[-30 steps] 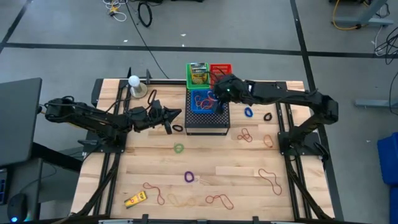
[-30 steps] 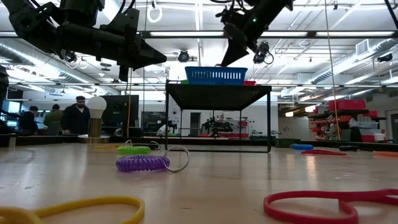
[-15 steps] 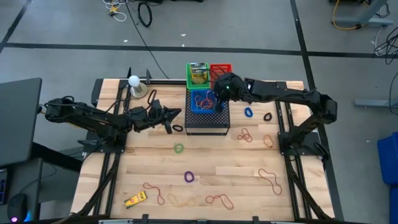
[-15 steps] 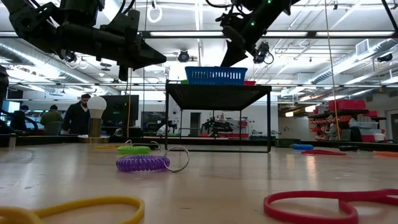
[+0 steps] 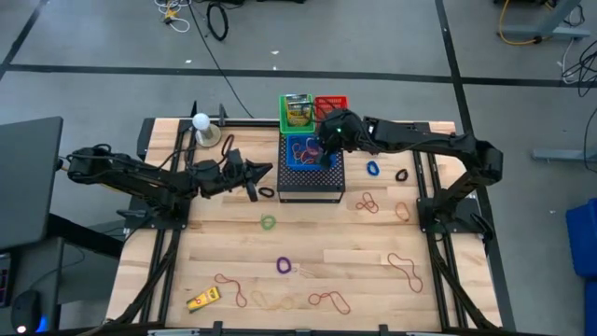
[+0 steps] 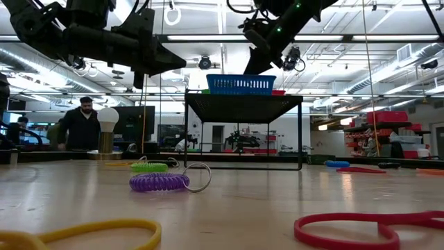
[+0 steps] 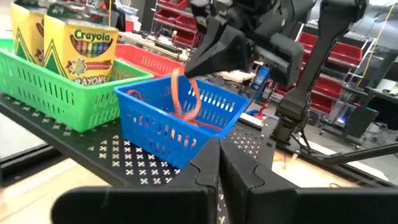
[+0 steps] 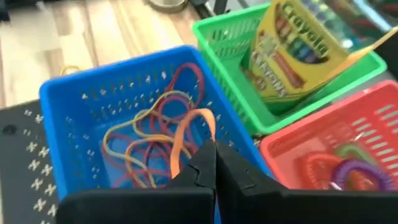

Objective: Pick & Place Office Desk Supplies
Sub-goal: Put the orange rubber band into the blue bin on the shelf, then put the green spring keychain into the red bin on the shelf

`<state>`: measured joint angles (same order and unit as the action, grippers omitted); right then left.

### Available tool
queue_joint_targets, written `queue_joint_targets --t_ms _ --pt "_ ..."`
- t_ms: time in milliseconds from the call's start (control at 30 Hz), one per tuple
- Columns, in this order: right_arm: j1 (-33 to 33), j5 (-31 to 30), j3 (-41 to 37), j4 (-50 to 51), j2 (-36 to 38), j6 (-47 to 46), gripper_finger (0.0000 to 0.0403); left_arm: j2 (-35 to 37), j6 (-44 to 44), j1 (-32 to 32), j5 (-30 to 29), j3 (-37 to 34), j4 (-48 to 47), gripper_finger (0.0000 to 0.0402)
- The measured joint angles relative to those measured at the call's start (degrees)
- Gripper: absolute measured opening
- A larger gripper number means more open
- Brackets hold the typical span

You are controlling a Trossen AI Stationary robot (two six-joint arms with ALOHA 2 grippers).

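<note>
In the high view, the right end effector (image 5: pixel 322 147) is above the blue basket (image 5: pixel 300 151), which stands on the black mesh stand (image 5: pixel 312 177) at the far middle of the counter (image 5: pixel 354 252). The left end effector (image 5: pixel 264 169) waits just left of that stand, its fingers pressed together and empty. Loose rubber bands (image 5: pixel 405 269) lie near the counter's front and right side, with a purple ring (image 5: pixel 284 265), a green ring (image 5: pixel 269 222) and a yellow item (image 5: pixel 202 299).

In the low view, the right end effector (image 6: pixel 251 61) hangs above the blue basket (image 6: pixel 241 85), and the purple ring (image 6: pixel 159 182) lies on the counter in front.

In the left wrist view, an orange rubber band (image 7: pixel 185 99) hangs from the right end effector (image 7: pixel 198 65) down into the blue basket (image 7: pixel 180 127) (next to it, a green basket (image 7: pixel 56 87) holds crayon boxes (image 7: pixel 87 50)).

In the right wrist view, the fingers (image 8: pixel 205 163) are closed, pinching the orange rubber band (image 8: pixel 186 140) over the blue basket (image 8: pixel 74 106), where more bands (image 8: pixel 140 155) already lie. A red basket (image 8: pixel 348 134) holds coiled rings (image 8: pixel 336 169).
</note>
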<state>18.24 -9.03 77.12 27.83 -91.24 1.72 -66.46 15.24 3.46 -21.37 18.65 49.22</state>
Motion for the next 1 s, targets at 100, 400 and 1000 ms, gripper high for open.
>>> queue_joint_targets --t_ms 100,400,1000 --pt "-0.11 1.95 0.00 -0.42 -0.72 -0.43 0.0001 0.00 -0.20 0.81 0.04 0.05 0.33 0.0012" --pt "-1.20 3.55 -0.02 -3.84 -1.44 -2.37 0.0076 0.00 0.93 1.92 0.00 0.05 2.52 0.0012" --pt "-1.70 3.65 -0.65 2.65 9.37 -5.10 0.0071 0.00 4.91 2.27 1.50 0.05 3.36 0.0012"
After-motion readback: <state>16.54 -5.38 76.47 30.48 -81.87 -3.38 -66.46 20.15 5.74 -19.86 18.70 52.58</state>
